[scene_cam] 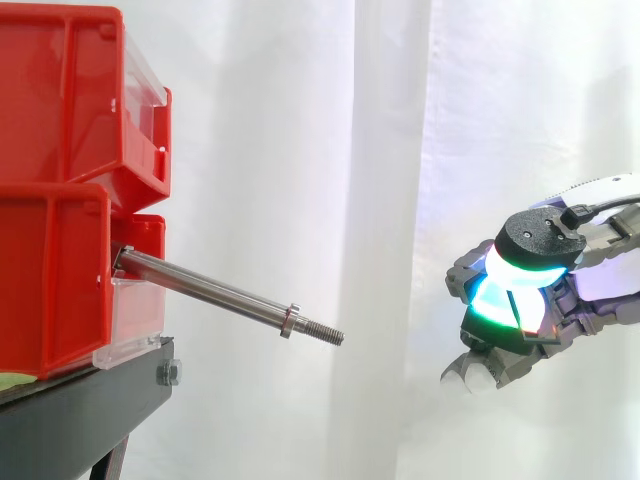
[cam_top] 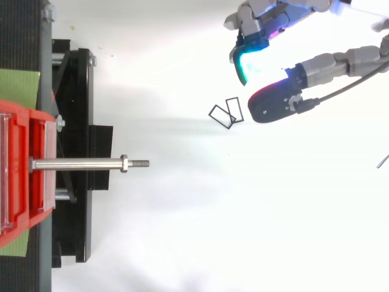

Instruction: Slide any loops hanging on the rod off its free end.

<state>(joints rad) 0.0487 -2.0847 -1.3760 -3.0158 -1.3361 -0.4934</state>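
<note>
The rod (scene_cam: 215, 292) sticks out of the lower of two stacked red bins (scene_cam: 60, 100) on the black stand (scene_cam: 90, 400) and slopes slightly down toward its free end, with a nut (scene_cam: 290, 320) just short of the threaded tip. Nothing hangs on it: in the top view its shaft (cam_top: 76, 163) is bare from bin to tip. Two thin black rectangular loops (cam_top: 222, 116) overlap one another against the white surface in the top view, well apart from the rod's tip and up toward the hand. The hand (scene_cam: 530, 300) hangs in the air before the white curtain (scene_cam: 300, 150), well to the right of the rod's end and at about the height of its tip. Its fingers (cam_top: 246, 61) are loosely bent, glowing cyan and green, with their pads closed against the dark-backed thumb's, and they pinch a thin black loop. The overlapping loops are just beside the thumb's tip; whether they touch it cannot be told.
</note>
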